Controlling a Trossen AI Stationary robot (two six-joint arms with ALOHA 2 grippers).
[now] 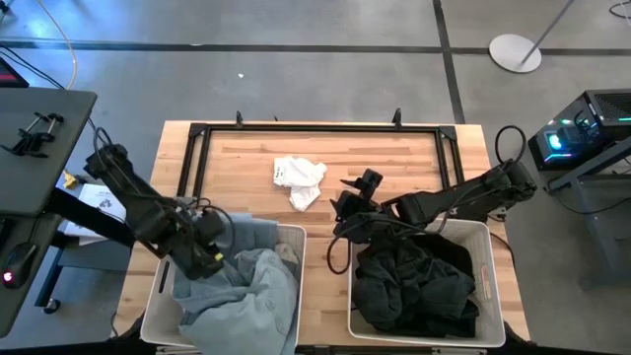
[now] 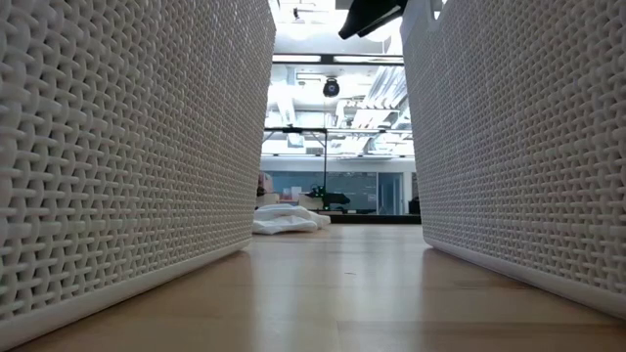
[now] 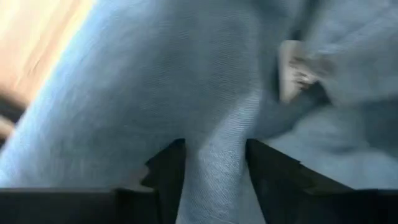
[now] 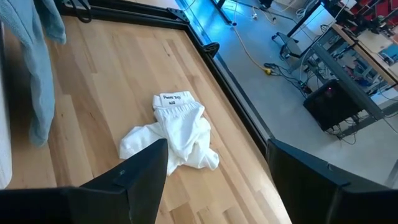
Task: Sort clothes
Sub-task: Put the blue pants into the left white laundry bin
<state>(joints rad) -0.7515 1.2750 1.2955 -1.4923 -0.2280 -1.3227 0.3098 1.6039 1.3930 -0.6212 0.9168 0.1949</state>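
Pale blue-grey clothes [image 1: 242, 286] fill the left white basket [image 1: 156, 301], with a beige piece [image 1: 287, 251] among them. My left gripper [image 1: 212, 258] points down over this pile, its fingers apart around a raised fold [image 3: 214, 143]. Black and charcoal clothes [image 1: 414, 286] lie in the right basket [image 1: 490, 281]. A white garment [image 1: 299, 179] lies crumpled on the wooden table beyond the baskets. My right gripper [image 1: 345, 202] hovers open above the table near it, holding nothing [image 4: 217, 168]. My left gripper comes from above, pointing down, with a raised fold of the pale blue-grey garment [image 3: 217, 180] standing between its two parted fingers. The fold fills the gap and meets both inner sides. The rest of the garment lies on the pile in the left basket.
A black frame [image 1: 315, 128] edges the table's far half. Between the two baskets runs a narrow strip of bare wood [image 2: 333, 284], walled by the left basket [image 2: 127, 147] and the right one [image 2: 518, 137]. A grey side table [image 1: 39, 138] stands left of the table.
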